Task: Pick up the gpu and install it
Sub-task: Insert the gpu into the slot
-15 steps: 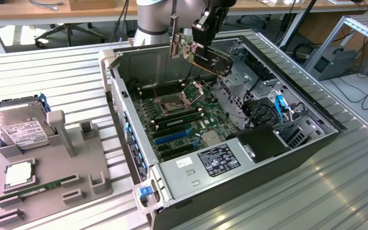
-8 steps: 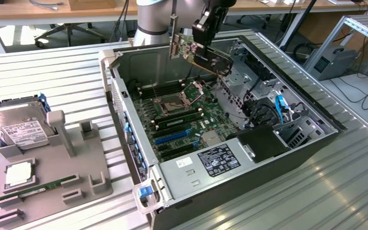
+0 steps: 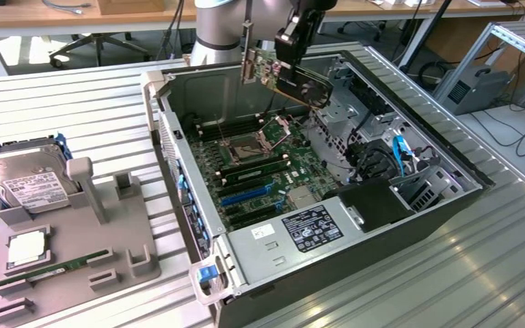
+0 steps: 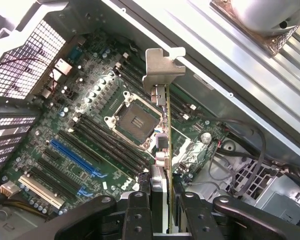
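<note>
The case [image 3: 167, 116] lies open upward, so the way down to the board [image 3: 272, 171] is free from above, while its walls bar entry from the sides. The gpu [image 3: 292, 80], clamped between the fingers [image 4: 138, 215], hangs clear above the board. The blue slots [image 3: 249, 196] stand bare. Cables [image 3: 399, 154] and a drive cage [image 3: 340, 102] crowd the exterior view's right side. The power supply [image 3: 310, 229] blocks the end by the counter's [image 3: 426, 273] near edge.
</note>
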Robot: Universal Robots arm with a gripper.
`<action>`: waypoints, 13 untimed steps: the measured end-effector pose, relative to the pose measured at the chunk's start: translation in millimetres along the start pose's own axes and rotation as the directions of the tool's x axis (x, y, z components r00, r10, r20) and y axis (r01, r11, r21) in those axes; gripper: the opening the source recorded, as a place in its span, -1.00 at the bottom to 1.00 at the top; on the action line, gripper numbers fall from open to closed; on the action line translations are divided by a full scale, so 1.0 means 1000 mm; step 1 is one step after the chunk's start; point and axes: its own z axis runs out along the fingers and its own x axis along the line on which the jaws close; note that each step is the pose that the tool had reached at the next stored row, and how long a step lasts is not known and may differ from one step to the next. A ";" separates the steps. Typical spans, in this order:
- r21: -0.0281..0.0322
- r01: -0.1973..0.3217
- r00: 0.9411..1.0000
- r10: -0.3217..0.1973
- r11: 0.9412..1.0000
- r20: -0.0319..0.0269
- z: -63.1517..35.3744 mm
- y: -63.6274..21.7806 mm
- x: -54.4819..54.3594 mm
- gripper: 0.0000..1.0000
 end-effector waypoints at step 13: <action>-0.001 0.044 0.999 -0.044 0.999 -0.001 0.0000 0.0006 0.000 -0.45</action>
